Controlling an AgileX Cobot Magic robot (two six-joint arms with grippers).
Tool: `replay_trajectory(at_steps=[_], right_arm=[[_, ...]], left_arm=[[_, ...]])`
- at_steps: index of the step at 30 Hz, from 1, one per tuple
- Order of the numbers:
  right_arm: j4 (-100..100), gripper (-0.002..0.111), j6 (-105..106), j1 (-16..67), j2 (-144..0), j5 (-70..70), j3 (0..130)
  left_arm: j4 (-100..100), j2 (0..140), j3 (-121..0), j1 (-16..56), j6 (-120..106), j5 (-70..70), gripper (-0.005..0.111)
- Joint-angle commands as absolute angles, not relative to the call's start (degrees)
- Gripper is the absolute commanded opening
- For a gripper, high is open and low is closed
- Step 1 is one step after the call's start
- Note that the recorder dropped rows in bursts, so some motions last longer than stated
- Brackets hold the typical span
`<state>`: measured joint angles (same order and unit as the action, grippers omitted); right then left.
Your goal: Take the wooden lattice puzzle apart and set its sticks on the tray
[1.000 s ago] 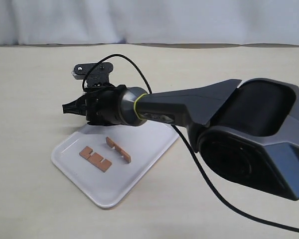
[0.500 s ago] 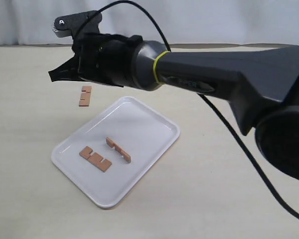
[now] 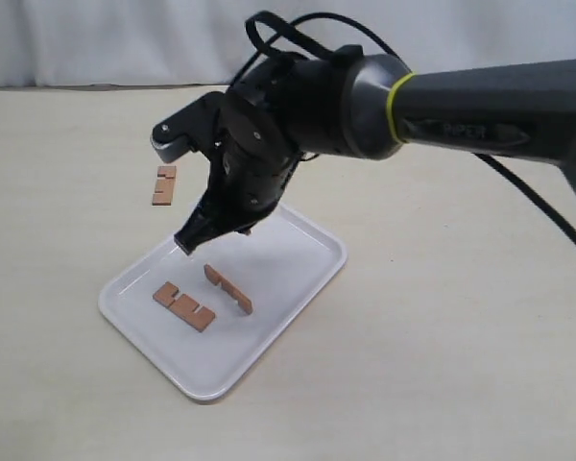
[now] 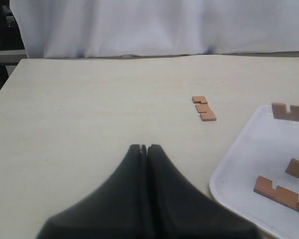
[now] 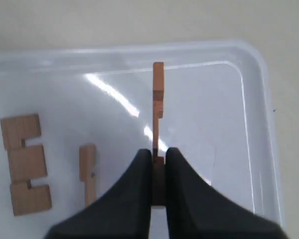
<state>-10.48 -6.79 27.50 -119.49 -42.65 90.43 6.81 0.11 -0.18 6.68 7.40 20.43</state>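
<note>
1. the right gripper point(image 5: 158, 157) is clamped on a held stick point(image 5: 158, 94), edge-on above the tray point(image 3: 298, 274), probably to lower it onto bare plastic.
2. it hangs over the tray's 12 o'clock part, clear of the resting sticks point(image 3: 184, 305) toward 8 o'clock.
3. the left gripper point(image 4: 147, 149) has its fingers together on nothing, idle over the table point(image 4: 89, 99).
4. a loose stick point(image 3: 164, 184) lies at 11 o'clock outside the tray; no assembled lattice shows.
5. half a second earlier the right gripper was higher, near that loose stick; the loose and resting sticks are unmoved.
</note>
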Motion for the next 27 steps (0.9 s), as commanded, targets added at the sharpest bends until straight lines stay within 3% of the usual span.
replay_trajectory(at_steps=[1, 8, 22, 25, 27], right_arm=[[-8.2, 0.004, -4.9, 27.2, -116.1, -34.6, 81.4], [-7.3, 0.004, -4.7, 26.7, -115.2, -22.1, 72.5], [-8.1, 0.005, -4.7, 26.8, -115.2, -20.0, 70.3], [-8.1, 0.012, -4.7, 26.8, -115.2, -20.5, 70.3], [-8.1, 0.029, -4.7, 26.8, -115.2, -20.6, 70.3]], left_arm=[[6.9, 0.0, 0.0, 6.7, 7.6, 20.0, 0.0], [6.9, 0.0, 0.0, 6.7, 7.6, 20.0, 0.0], [6.9, 0.0, 0.0, 6.7, 7.6, 20.0, 0.0], [6.9, 0.0, 0.0, 6.7, 7.6, 19.9, 0.0], [6.9, 0.0, 0.0, 6.7, 7.6, 19.9, 0.0]])
